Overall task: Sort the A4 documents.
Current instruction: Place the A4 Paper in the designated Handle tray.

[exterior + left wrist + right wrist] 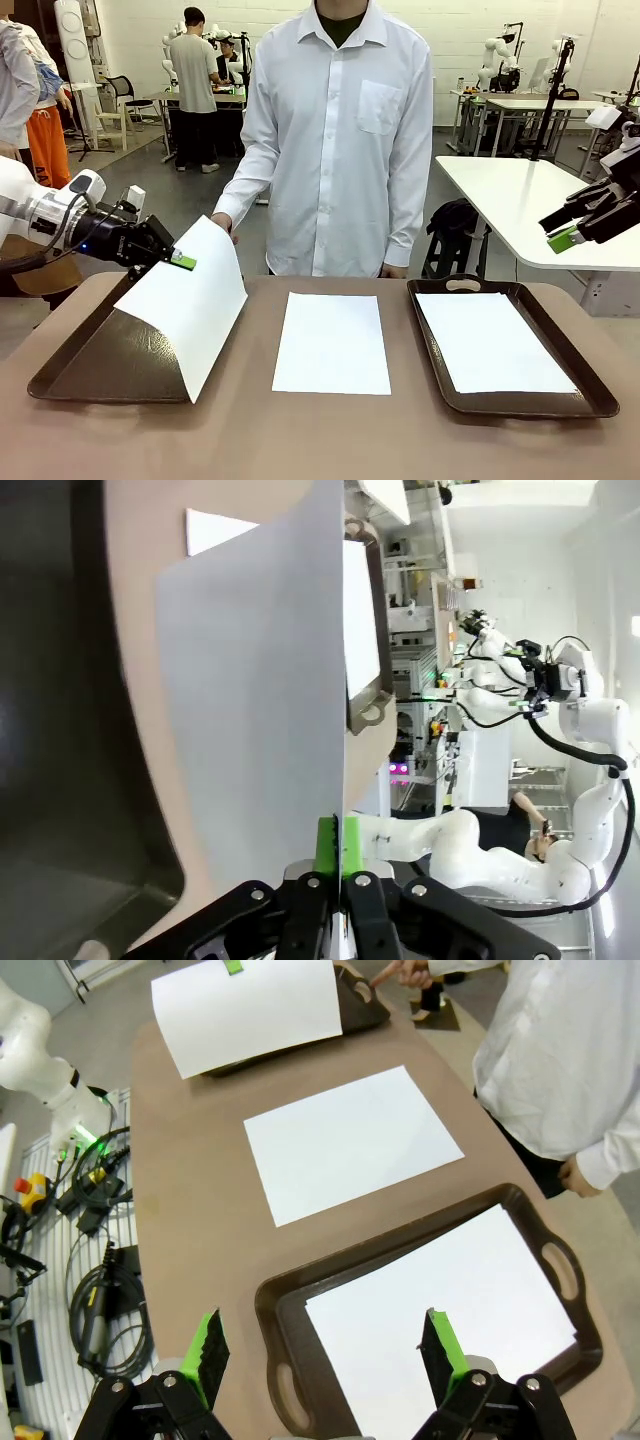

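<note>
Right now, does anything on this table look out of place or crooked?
One thing: the left sheet stands tilted and curved over the left tray, pinched by the left gripper. The middle sheet and the right sheet lie flat.

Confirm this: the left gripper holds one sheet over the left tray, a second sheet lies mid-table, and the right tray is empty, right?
No: the right tray is not empty; a third sheet lies in it, as the front view shows. The rest stands: the left gripper holds one sheet over the left tray, and a second sheet lies mid-table.
</note>
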You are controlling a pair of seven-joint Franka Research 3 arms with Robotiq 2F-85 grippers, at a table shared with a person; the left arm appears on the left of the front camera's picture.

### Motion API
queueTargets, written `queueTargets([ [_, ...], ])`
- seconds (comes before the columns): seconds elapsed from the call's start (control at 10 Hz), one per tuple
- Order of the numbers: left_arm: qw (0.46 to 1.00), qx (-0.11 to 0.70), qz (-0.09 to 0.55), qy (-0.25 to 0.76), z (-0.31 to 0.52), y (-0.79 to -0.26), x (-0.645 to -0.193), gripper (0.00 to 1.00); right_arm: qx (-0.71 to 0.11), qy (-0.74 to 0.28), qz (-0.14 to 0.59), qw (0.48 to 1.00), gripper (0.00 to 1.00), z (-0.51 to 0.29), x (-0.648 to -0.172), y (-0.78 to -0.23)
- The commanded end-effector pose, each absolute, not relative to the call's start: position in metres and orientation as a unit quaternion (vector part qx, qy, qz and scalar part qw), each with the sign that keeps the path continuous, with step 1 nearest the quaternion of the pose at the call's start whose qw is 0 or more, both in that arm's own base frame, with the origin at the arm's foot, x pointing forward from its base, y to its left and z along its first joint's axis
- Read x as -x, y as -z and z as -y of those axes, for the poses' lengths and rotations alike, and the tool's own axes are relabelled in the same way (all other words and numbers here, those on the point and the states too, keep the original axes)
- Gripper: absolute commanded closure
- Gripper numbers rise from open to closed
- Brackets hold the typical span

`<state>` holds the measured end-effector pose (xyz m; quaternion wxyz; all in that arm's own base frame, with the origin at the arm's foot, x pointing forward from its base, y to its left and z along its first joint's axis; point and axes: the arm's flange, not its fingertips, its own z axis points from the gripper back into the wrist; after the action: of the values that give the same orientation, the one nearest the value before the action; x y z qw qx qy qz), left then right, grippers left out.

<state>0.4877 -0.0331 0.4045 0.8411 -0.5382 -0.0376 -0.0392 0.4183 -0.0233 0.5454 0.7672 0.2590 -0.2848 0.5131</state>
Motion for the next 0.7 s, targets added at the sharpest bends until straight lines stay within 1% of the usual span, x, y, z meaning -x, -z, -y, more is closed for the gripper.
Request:
queueTargets([
  [0.0,0.862,0.504,0.025,0.047,0.015,-0.411,-0.505,0.99,-0.256,-0.515,0.283,0.768,0.0,0.022,-0.419,-0.545],
  [0.3,0.887,0.459,0.041,0.033,-0.005,-0.419,-0.505,0.99,-0.256,-0.515,0.283,0.768,0.0,0.022,-0.419,-0.545],
  [0.6,0.914,0.404,0.038,0.011,-0.014,-0.413,-0.503,0.99,-0.256,-0.515,0.283,0.768,0.0,0.022,-0.419,-0.545],
])
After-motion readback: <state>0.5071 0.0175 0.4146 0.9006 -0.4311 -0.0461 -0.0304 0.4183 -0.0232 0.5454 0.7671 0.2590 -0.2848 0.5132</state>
